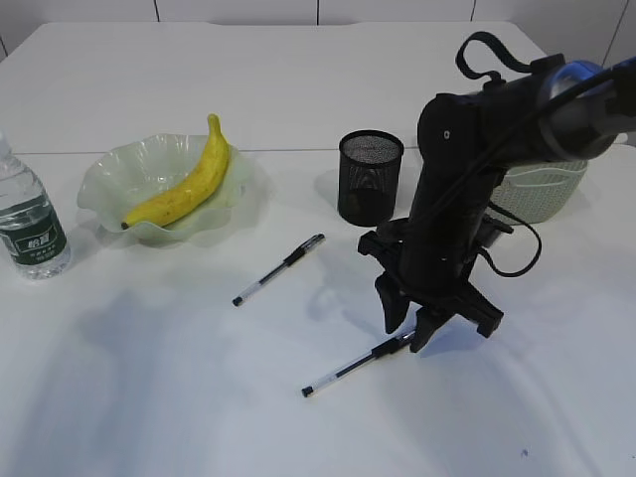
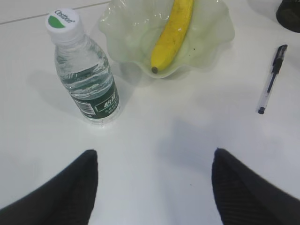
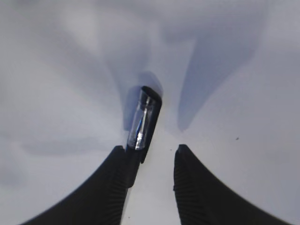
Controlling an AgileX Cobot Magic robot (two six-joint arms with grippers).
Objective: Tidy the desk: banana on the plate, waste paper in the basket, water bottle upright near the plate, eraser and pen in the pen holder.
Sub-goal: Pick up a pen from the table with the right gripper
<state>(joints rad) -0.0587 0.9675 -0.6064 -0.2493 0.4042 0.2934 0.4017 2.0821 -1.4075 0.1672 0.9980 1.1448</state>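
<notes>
A yellow banana (image 1: 184, 189) lies on the pale green plate (image 1: 109, 174). A water bottle (image 1: 30, 224) stands upright to the plate's left. One black pen (image 1: 280, 268) lies mid-table. A second pen (image 1: 348, 373) lies nearer the front, with its cap end between the fingers of my right gripper (image 1: 407, 333). In the right wrist view that pen (image 3: 143, 122) rests against the left finger, and the right gripper (image 3: 152, 149) is open. My left gripper (image 2: 154, 157) is open and empty above bare table, short of the bottle (image 2: 86, 77), banana (image 2: 173, 35) and first pen (image 2: 272, 79). No eraser or waste paper is in view.
The black mesh pen holder (image 1: 370, 177) stands just left of my right arm. The white basket (image 1: 542, 189) is at the right, partly hidden by the arm. The plate's rim (image 2: 215, 33) and the pen holder's edge (image 2: 288, 14) show in the left wrist view.
</notes>
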